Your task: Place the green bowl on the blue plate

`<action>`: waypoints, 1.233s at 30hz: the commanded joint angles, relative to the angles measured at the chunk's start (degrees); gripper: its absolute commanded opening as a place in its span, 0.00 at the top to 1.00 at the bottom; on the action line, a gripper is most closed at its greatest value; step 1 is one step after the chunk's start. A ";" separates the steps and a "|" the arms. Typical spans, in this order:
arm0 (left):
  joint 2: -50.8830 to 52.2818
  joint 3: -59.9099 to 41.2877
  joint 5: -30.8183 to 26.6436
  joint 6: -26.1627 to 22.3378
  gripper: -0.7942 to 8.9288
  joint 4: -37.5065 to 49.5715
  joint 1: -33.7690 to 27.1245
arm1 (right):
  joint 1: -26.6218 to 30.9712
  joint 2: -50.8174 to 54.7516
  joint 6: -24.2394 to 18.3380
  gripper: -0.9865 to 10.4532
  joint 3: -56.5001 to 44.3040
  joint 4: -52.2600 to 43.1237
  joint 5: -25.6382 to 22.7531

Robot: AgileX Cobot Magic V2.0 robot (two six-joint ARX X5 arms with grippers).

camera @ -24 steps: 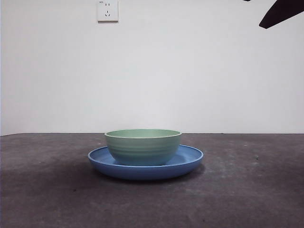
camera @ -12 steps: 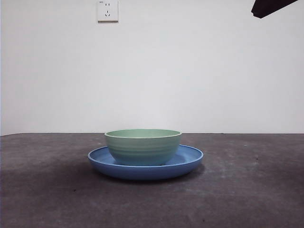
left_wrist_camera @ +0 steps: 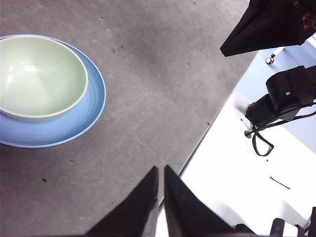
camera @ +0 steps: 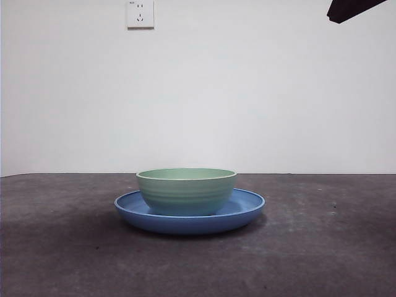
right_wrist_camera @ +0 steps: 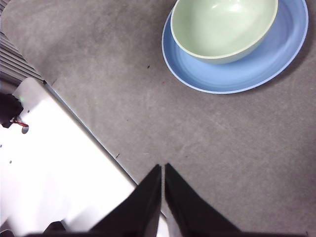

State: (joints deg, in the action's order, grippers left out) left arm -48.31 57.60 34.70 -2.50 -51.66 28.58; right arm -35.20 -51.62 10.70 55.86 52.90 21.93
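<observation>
The green bowl (camera: pixel 186 190) is seated upright inside the blue plate (camera: pixel 247 210) on the desk (camera: pixel 322 247), well ahead of both grippers. The left gripper (left_wrist_camera: pixel 161 170) and right gripper (right_wrist_camera: pixel 163 168) are pressed together, empty. Retreat is best kept high, clear of the rim.

A dark grey, lightly speckled surface (camera: pixel 322 260) stretches back to a plain white wall (camera: pixel 260 93). A white wall socket (camera: pixel 140 13) sits high on that wall. A white panel (right_wrist_camera: pixel 54 168) borders the surface's edge.
</observation>
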 commanded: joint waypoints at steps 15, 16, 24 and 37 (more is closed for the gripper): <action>4.85 0.48 -1.73 -1.95 0.90 10.10 -3.85 | -0.39 -0.35 -0.68 0.91 0.50 -0.57 0.13; 6.21 0.42 -2.32 -1.97 0.90 13.51 -5.22 | -0.39 -0.33 -0.68 0.91 0.50 -0.57 0.13; 19.67 -5.73 -18.64 -0.46 0.90 33.75 -19.56 | -0.39 -0.33 -0.68 0.91 0.50 -0.57 0.13; 39.26 -34.75 -31.34 0.24 0.90 41.05 -27.93 | -0.39 -0.33 -0.68 0.91 0.50 -0.57 0.13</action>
State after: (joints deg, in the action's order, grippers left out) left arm -9.37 23.64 3.33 -3.07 -11.33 0.80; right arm -35.20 -51.62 10.70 55.86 52.90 21.93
